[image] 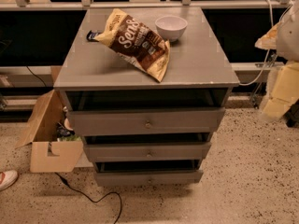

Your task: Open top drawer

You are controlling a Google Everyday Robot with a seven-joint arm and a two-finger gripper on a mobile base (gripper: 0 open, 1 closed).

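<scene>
Speckled stone floor (243,171) surrounds a grey cabinet (93,69), and its flat top serves as the table. On this top a chips bag (135,43) lies from the back left part toward the front edge. A white bowl (171,27) stands near the back edge, right of the middle.

Just below the front edge we see the top drawer (117,122), with its small brass knob (148,124) in the centre of the front. A dark slot shows above this front, so we judge the drawer is perhaps out a little (we cannot say it with certainty), but it is not properly opened.

The gripper (279,97) is a pale blurred shape beyond the right edge of the table, well apart from the knob. It is spread, not pressed together. In our judgement the main work is left: to reach the knob, grasp it and pull.
</scene>
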